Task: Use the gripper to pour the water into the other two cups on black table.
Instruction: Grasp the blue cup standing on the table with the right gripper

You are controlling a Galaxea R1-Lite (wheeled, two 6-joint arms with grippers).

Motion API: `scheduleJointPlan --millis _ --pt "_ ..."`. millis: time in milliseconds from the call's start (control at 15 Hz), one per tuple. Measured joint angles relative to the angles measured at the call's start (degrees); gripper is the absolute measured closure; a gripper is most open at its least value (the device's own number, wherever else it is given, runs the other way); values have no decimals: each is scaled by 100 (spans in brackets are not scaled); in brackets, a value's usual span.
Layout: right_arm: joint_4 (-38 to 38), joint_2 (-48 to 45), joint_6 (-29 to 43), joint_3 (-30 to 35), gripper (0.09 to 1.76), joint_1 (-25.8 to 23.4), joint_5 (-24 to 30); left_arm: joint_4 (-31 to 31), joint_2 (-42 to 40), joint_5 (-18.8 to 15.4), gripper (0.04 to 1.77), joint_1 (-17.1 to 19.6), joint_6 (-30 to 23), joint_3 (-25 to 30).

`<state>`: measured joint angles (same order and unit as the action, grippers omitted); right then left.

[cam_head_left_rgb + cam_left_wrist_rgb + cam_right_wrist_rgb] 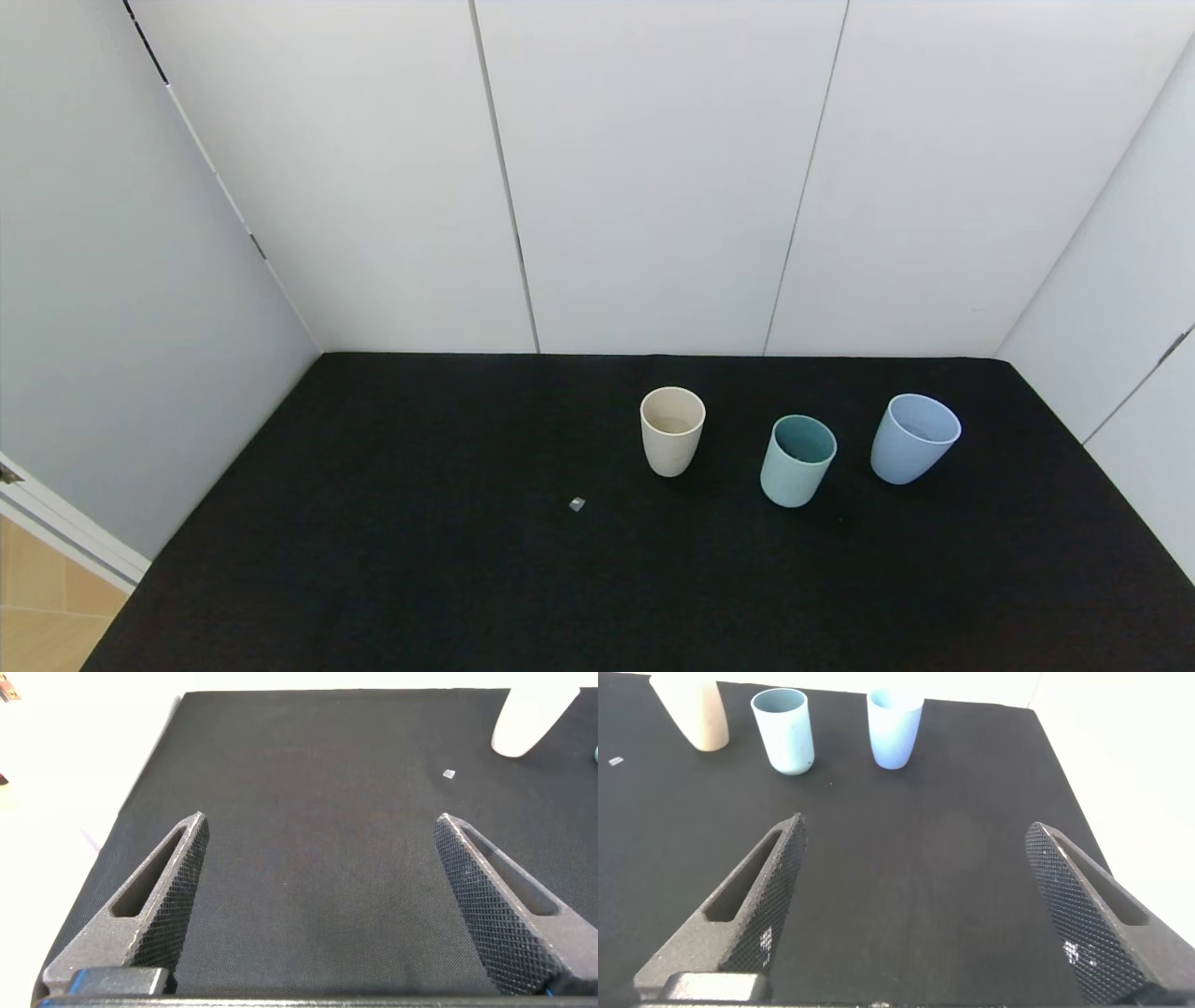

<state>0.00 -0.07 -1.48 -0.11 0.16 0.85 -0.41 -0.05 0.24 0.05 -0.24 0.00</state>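
Three handleless cups stand upright on the black table [373, 579]: a cream-beige cup [671, 431], a teal-green cup [797, 460] to its right, and a light blue cup [914, 438] farthest right. No water level is clear in any cup. Neither arm shows in the head view. My left gripper [320, 819] is open and empty over bare table, with the cream cup [529, 717] far off. My right gripper [915, 824] is open and empty, well short of the cream cup [694, 707], teal cup [783, 730] and blue cup [895, 730].
A small grey speck [576, 504] lies on the table in front of and to the left of the cream cup; it also shows in the left wrist view [449, 774]. White panel walls enclose the table at the back and both sides.
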Motion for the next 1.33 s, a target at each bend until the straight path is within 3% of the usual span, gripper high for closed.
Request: scheduleJointPlan --millis 200,533,1067,1333 --pt "302 0 -9 -151 14 0 51 0 0 0 9 0 0 0" --pt "931 255 -9 -939 14 2 85 0 0 0 9 0 0 0" --pt "873 2069 -9 -2003 14 6 49 0 0 -2 9 0 0 0" --pt "154 3149 -10 -2108 14 37 46 0 0 0 9 2 2 0"
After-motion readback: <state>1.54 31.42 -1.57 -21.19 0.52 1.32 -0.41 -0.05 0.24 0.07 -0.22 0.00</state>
